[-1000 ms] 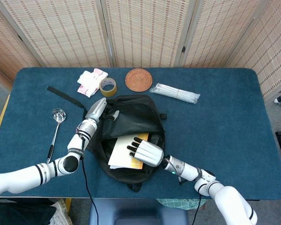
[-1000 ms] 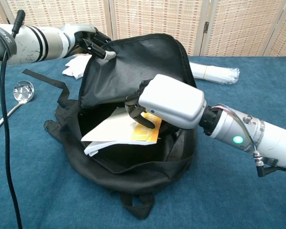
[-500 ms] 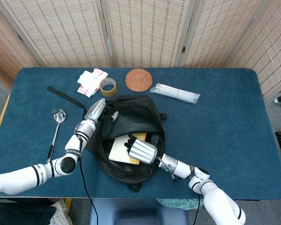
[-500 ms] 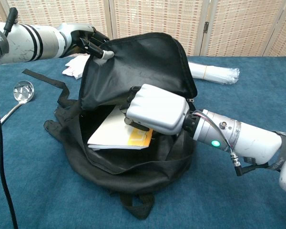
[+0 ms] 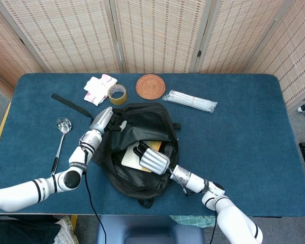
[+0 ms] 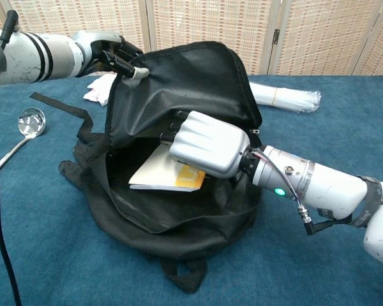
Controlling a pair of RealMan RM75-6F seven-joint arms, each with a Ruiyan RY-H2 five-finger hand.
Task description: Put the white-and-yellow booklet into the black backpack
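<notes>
backpack (image 6: 179, 83): black woven cloth, matt with a faint sheen, creased
booklet (image 6: 159, 175): smooth paper, white with a yellow patch
right hand (image 6: 204, 143): smooth silvery-grey shell, satin; fingers (image 6: 169, 127) black
left hand (image 6: 112, 54): same grey shell, dark fingers
counter (image 5: 244, 132): blue cloth cover, matt, felt-like
spoon (image 5: 61, 137), left of the backpack: polished metal, shiny
coaster (image 5: 150, 86), behind the backpack: woven, rough, reddish-brown
tape (image 5: 117, 93): glossy brown roll

The right hand (image 6: 207, 143) pushes the white-and-yellow paper booklet (image 6: 161, 174) deeper into the black fabric backpack (image 6: 179, 83), now mostly in view in its open mouth.
</notes>
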